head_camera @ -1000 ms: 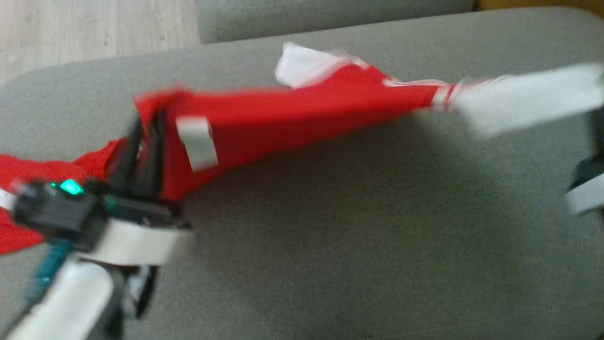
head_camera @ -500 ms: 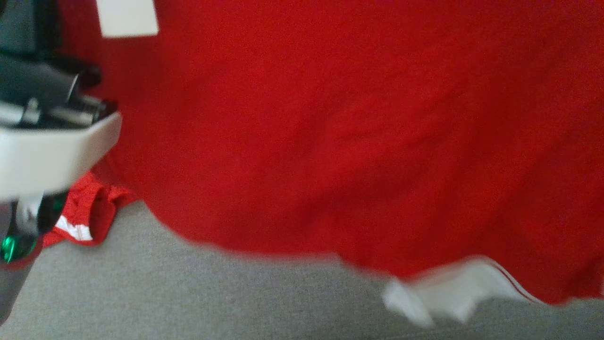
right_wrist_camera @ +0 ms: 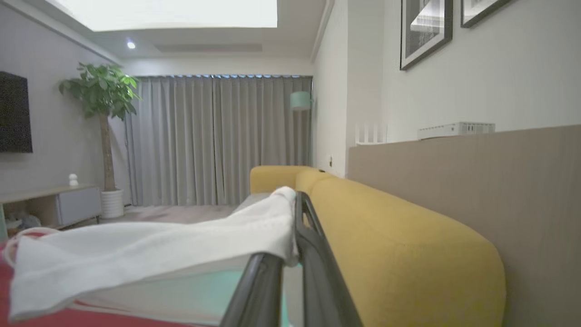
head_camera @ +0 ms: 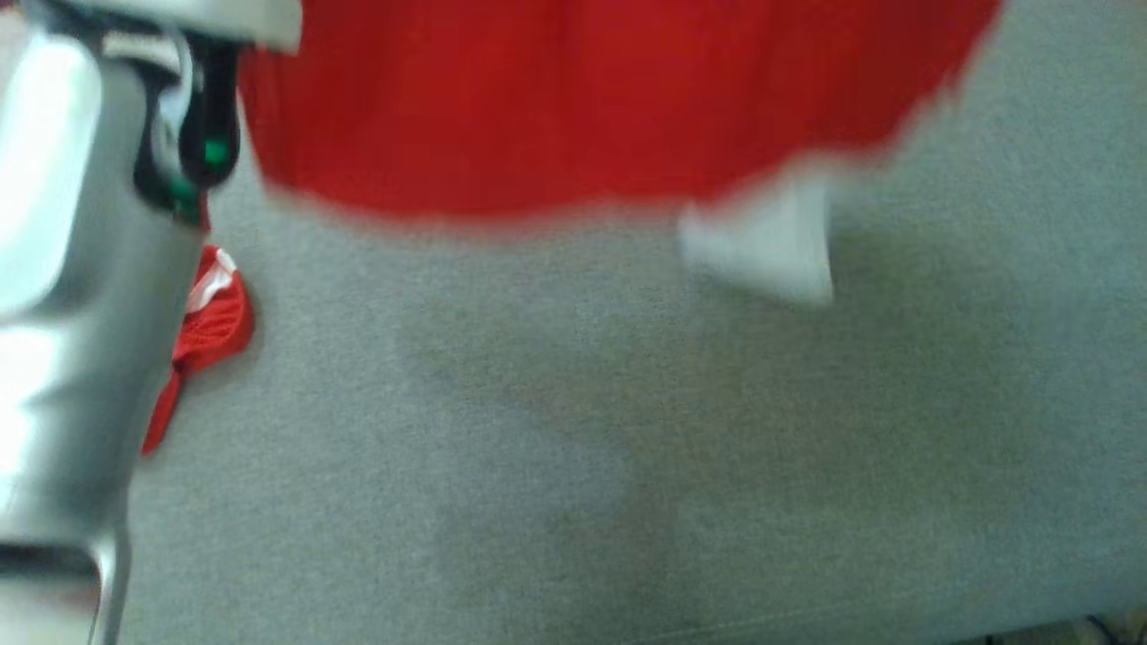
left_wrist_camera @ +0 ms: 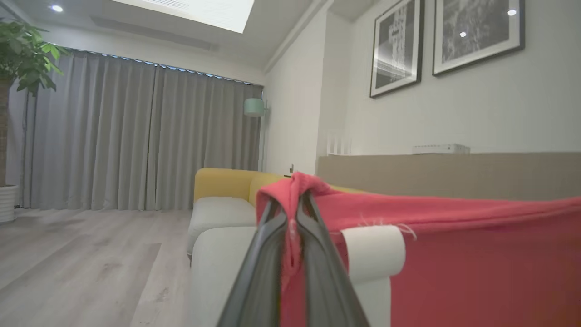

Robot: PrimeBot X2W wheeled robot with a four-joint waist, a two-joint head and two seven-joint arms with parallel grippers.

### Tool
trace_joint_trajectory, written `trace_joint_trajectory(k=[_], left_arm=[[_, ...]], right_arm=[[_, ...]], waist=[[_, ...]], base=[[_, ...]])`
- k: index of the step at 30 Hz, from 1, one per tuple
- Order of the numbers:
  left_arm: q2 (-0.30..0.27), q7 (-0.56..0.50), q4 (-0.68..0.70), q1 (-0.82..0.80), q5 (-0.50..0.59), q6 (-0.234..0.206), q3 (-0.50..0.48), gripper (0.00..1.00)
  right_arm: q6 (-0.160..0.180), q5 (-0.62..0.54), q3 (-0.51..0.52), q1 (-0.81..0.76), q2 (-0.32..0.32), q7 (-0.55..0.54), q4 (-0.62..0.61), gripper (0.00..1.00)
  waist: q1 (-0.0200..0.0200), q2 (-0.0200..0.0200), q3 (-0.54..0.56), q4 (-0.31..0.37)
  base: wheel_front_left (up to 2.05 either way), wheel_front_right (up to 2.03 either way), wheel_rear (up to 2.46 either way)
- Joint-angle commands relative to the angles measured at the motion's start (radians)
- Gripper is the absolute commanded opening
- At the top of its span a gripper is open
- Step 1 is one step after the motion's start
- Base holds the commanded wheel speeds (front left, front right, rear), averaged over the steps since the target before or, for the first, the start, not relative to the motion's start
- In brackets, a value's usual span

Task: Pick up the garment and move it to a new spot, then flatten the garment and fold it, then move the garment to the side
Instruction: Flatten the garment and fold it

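Two dark-fingered grippers hold a red garment stretched between them in the air above a grey sofa cushion. The left gripper is clamped on a bunched red corner, close to a white label at the cloth's edge. The right gripper is pinched onto a white sleeve that drapes back toward the red body.

In the blurred head view, the red cloth hangs across the top, clear of the cushion. A red-and-white piece appears to rest on the cushion beside the pale left forearm.

The fabric looks light, thin and limp. It sags under its own weight and will not keep a shape, so it wants lowering slowly while held taut. Corners, shoulder seams and sleeve ends look like the best holds; a pinch on a single layer could slip.
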State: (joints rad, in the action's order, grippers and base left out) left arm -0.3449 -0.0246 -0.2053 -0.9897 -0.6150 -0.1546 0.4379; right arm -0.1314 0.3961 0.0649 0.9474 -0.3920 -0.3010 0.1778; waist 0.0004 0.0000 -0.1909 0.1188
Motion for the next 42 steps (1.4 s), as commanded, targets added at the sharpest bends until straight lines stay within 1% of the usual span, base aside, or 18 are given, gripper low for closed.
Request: trace_joint_trajectory(k=[1,3,5,9,12,17,20,22,25,28,31,33,36,39,42], left_arm=[[-0.009,0.059,-0.055,-0.125,-0.016,0.012,-0.075,0.0],[0.017,0.112,-0.156,-0.173,-0.031,0.027,-0.097,0.0],[0.036,0.139,-0.272,-0.194,-0.055,0.032,-0.12,0.0],[0.074,0.181,-0.499,-0.166,-0.11,0.039,-0.16,0.0],[0.118,0.197,-0.655,-0.108,-0.154,0.052,-0.179,0.0],[0.192,0.214,-0.87,-0.002,-0.208,0.095,-0.194,0.0],[0.216,0.228,-0.963,0.054,-0.227,0.118,-0.201,0.0],[0.23,0.234,-1.005,0.082,-0.235,0.132,-0.202,0.0],[0.245,0.242,-1.036,0.125,-0.23,0.146,-0.188,0.0],[0.252,0.265,-1.041,0.173,-0.227,0.166,-0.186,0.0],[0.248,0.282,-1.013,0.237,-0.213,0.195,-0.183,0.0],[0.233,0.285,-0.971,0.287,-0.192,0.204,-0.18,0.0],[0.203,0.286,-0.866,0.383,-0.151,0.195,-0.183,0.0],[0.18,0.286,-0.75,0.495,-0.128,0.17,-0.181,0.0],[0.153,0.255,-0.587,0.608,-0.118,0.115,-0.174,0.0]], right_arm=[[0.001,-0.01,-0.018,0.132,0.017,0.045,0.028,0.0],[0.001,-0.016,-0.052,0.2,0.046,0.081,0.107,0.0],[0.001,-0.013,-0.086,0.244,0.081,0.106,0.197,0.0],[0.001,0.023,-0.181,0.251,0.158,0.129,0.388,0.0],[0.001,0.06,-0.244,0.201,0.199,0.139,0.524,0.0],[0.001,0.135,-0.318,0.063,0.243,0.16,0.707,0.0],[0.001,0.185,-0.351,-0.025,0.263,0.18,0.777,0.0],[0.001,0.219,-0.373,-0.078,0.27,0.2,0.795,0.0],[0.001,0.267,-0.403,-0.157,0.265,0.241,0.789,0.0],[0.001,0.304,-0.439,-0.248,0.244,0.275,0.75,0.0],[0.001,0.338,-0.464,-0.351,0.2,0.298,0.681,0.0],[0.001,0.353,-0.468,-0.425,0.168,0.305,0.622,0.0],[0.001,0.354,-0.457,-0.549,0.122,0.289,0.522,0.0],[0.001,0.332,-0.404,-0.674,0.082,0.239,0.408,0.0],[0.001,0.298,-0.314,-0.815,0.064,0.164,0.249,0.0]], waist=[[-0.0004,0.0,-0.017,0.016],[-0.0004,0.0,-0.022,0.027],[-0.0004,0.0,-0.023,0.041],[-0.0004,0.0,-0.027,0.061],[-0.0004,0.0,-0.041,0.058],[-0.0004,0.0,-0.059,0.038],[-0.0004,0.0,-0.063,0.032],[-0.0004,0.0,-0.066,0.027],[-0.0004,0.0,-0.052,0.017],[-0.0004,0.0,-0.027,0.011],[-0.0004,0.0,0.004,0.007],[-0.0004,0.0,0.025,0.004],[-0.0004,0.0,0.054,0.001],[-0.0004,0.0,0.073,-0.001],[-0.0004,0.0,0.084,-0.005]], base=[[0.0,0.0,0.0],[0.0,0.0,0.0],[0.0,0.0,0.0],[0.0,0.0,0.0],[0.0,0.0,0.0],[0.0,0.0,0.0],[0.0,0.0,0.0],[0.0,0.0,0.0],[0.0,0.0,0.0],[0.0,0.0,0.0],[0.0,0.0,0.0],[0.0,0.0,0.0],[0.0,0.0,0.0],[0.0,0.0,0.0],[0.0,0.0,0.0]])
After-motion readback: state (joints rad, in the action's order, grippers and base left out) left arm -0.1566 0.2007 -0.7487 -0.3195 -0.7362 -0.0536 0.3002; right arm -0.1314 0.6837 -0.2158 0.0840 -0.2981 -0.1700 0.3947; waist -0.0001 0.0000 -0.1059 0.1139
